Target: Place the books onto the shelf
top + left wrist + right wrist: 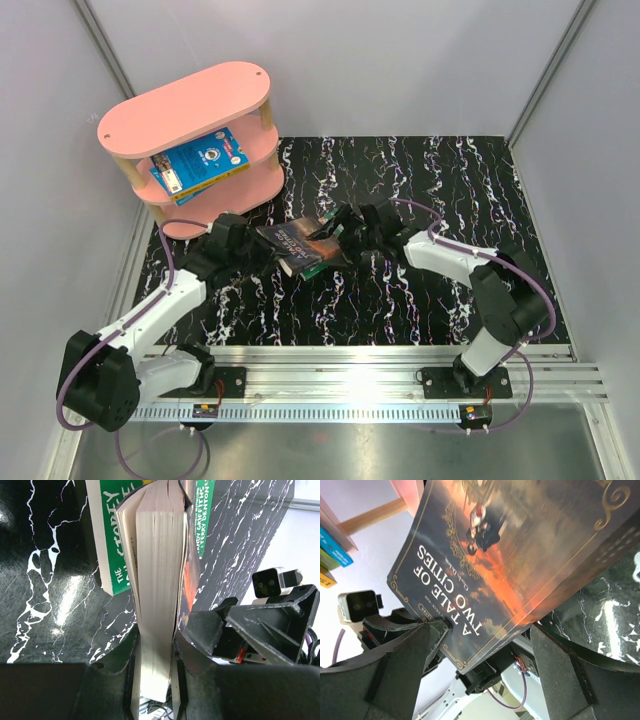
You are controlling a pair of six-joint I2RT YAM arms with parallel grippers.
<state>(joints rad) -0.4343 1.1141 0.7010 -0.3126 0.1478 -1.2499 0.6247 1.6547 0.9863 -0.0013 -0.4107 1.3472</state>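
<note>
**While the left arm's got Dickens, the right one's just straddling it**

As far as I can see from my feeds, the left gripper (155, 650) is clamped tight on the page side of the dark book (485, 570), the one titled "A Tale of Two Cities". The pages are squeezed between both fingers. The book is held tilted, front cover up, above the black marbled mat (420, 290), about mid-table between the two arms.

Coming in from the other side, the right gripper (487, 635) has its jaws spread wide with the book's lower cover corner sitting between them. I honestly can't tell if either finger is touching the cover.

Just past that, a green book (112, 535) lies flat on the mat, partly under the dark one.

Way back in the far left corner is the pink shelf (185, 105). A blue book (205, 158) lies flat on its middle board, with a couple more edges poking out under it.
</note>
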